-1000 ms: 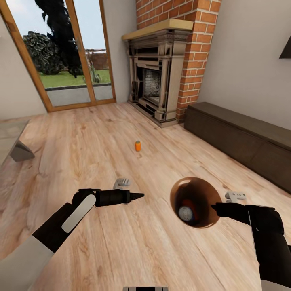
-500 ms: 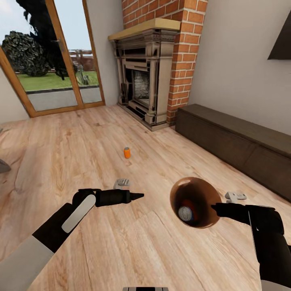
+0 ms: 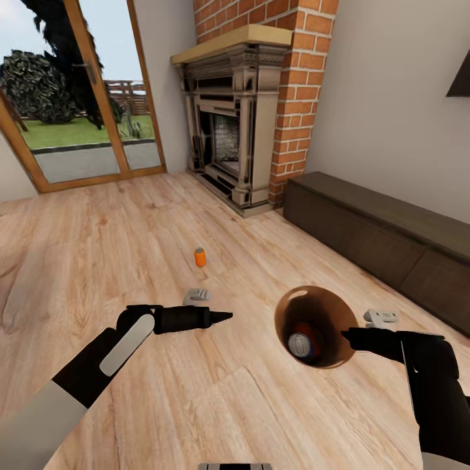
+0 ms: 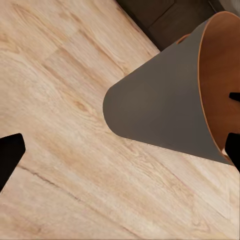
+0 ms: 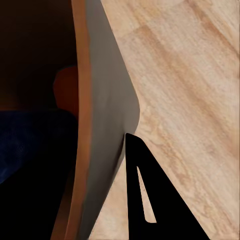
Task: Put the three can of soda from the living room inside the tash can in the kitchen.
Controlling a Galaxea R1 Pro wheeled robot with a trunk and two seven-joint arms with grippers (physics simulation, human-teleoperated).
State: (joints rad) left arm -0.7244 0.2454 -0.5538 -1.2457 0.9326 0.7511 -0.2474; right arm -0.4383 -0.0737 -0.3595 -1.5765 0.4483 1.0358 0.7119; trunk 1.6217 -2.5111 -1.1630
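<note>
Compared with a second ago, the head camera has swung, so the fireplace and glass door are sitting further toward the left of the frame, while both arms and the bin are showing at the same spots in the picture.

From the head view, the left arm is reaching forward across the lower left, forearm angled up toward the centre, with the left gripper pointing right over the wood floor; its fingers are spread wide open with nothing between them. The right arm is coming up the lower right edge, and the right gripper is pinching the rim of the trash can, which is hanging just right of centre. Inside it a dark blue soda can and an orange one behind it are lying. A third, orange soda can is standing upright on the floor above centre, well apart from both grippers. A long dark bench is running along the right wall.

From the left wrist view, the bin's grey outside is filling the upper right.

From the right wrist view, a dark finger is lying against the bin's grey wall.
</note>
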